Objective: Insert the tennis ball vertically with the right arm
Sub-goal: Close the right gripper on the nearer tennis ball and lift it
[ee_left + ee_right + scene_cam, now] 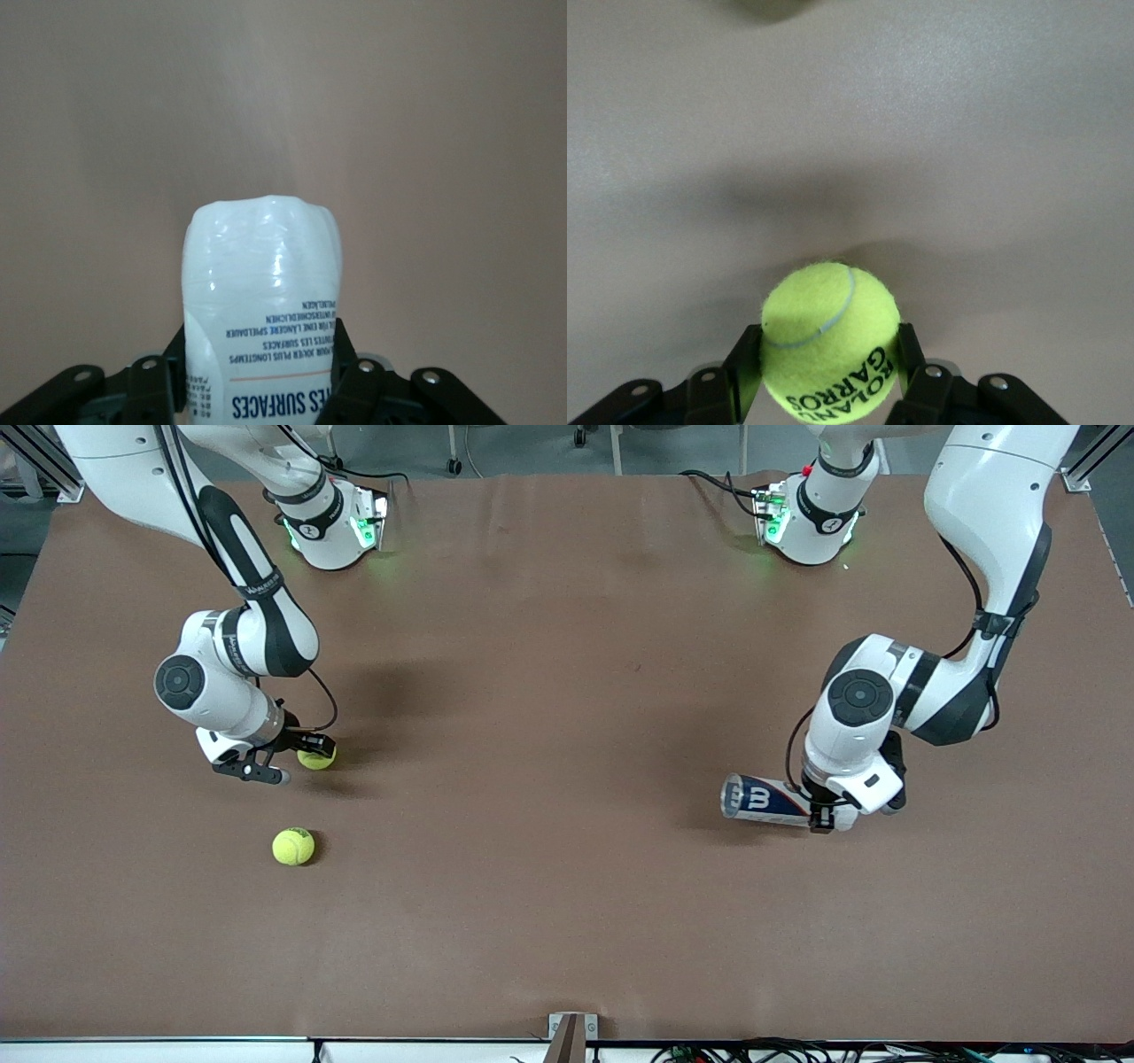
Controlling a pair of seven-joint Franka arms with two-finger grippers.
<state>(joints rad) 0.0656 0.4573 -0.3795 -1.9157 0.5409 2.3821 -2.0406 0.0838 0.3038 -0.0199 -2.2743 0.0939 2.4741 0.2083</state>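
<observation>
My right gripper (304, 755) is low over the table at the right arm's end and is shut on a yellow tennis ball (318, 760). In the right wrist view the ball (830, 341) sits between both fingers (742, 363), close above the brown table; I cannot tell if it touches. My left gripper (824, 815) at the left arm's end is shut on a white and blue ball can (766, 799) that lies on its side, open rim toward the table's middle. The can (261, 292) fills the left wrist view between the fingers (354, 372).
A second yellow tennis ball (293, 846) lies loose on the table, nearer to the front camera than the held ball. The brown table (549, 735) stretches between the two arms. A small bracket (567, 1036) sits at the table's front edge.
</observation>
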